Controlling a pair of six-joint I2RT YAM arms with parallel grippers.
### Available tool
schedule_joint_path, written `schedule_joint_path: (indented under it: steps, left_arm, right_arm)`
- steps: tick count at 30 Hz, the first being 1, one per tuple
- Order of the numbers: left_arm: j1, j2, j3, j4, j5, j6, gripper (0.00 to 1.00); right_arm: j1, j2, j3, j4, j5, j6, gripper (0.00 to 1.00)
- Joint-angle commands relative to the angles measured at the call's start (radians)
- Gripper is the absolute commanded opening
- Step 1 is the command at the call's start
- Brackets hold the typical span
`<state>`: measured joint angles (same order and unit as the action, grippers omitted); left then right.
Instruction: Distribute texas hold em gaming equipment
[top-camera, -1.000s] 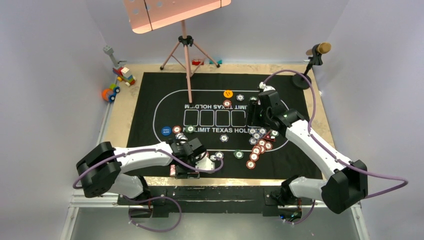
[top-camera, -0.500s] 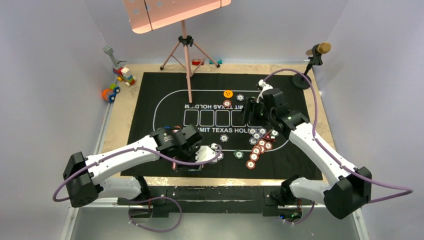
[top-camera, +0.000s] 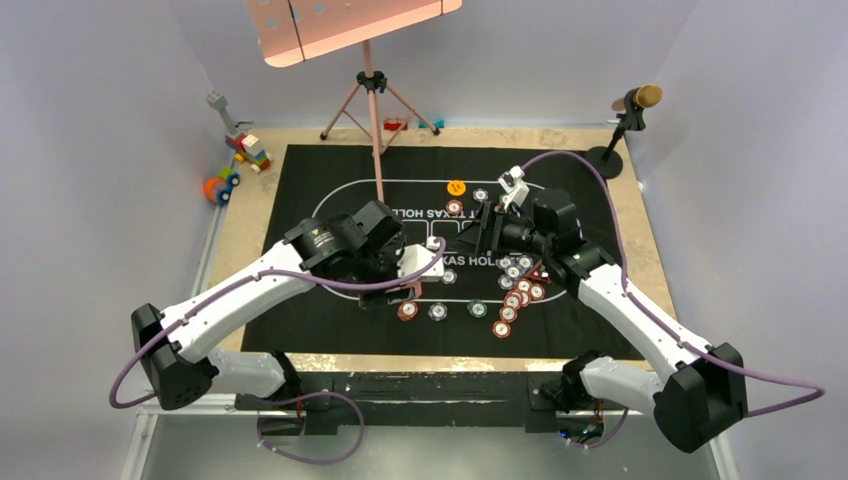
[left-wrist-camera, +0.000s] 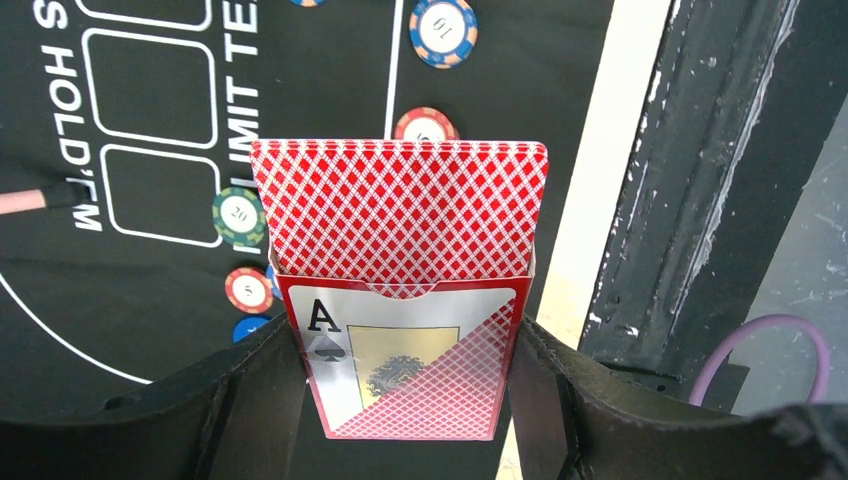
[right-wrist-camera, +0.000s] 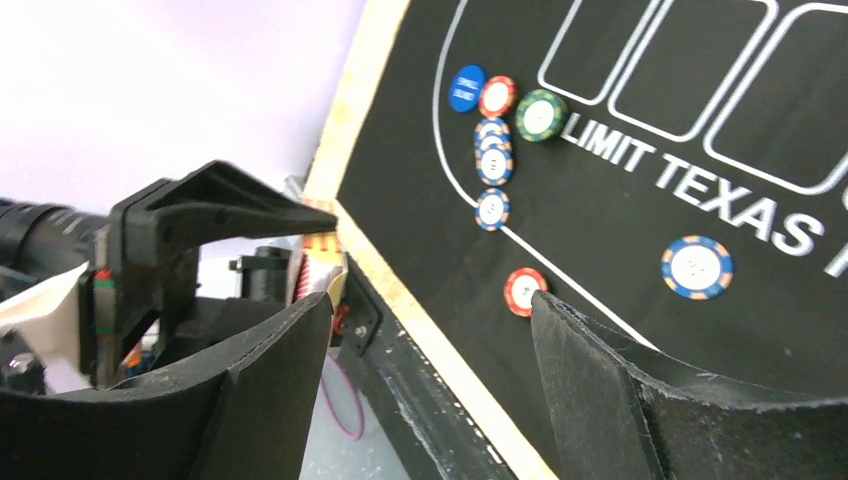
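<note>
Red-and-white lattice card box (left-wrist-camera: 470, 385), black mat (left-wrist-camera: 520, 80) with white print

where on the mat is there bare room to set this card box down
Bare: the far strip of the felt mat, both sides of the stand pole, beyond the orange button; also its far-left corner. Crowded: the poker chips right of centre.

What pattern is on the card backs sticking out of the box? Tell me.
Red-and-white diamond lattice on the playing cards, clearest in the left wrist view.
</note>
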<state>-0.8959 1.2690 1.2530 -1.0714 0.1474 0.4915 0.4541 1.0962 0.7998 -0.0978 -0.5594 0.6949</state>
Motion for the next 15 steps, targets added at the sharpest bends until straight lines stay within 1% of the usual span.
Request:
schedule_joint_path:
  steps: [1,7,15]
  left_arm:
    - [0.023,0.036,0.106,0.003,0.033,-0.011,0.0]
    - [0.044,0.086,0.186,0.006,0.036,-0.033,0.0]
    - [0.057,0.113,0.228,0.014,0.028,-0.048,0.0]
  right_arm:
    - [0.012,-0.027,-0.003,0.163,-0.118,0.057,0.78]
    - [0.057,0.011,0.015,0.195,-0.12,0.063,0.79]
    - [0.101,0.043,0.038,0.218,-0.104,0.072,0.81]
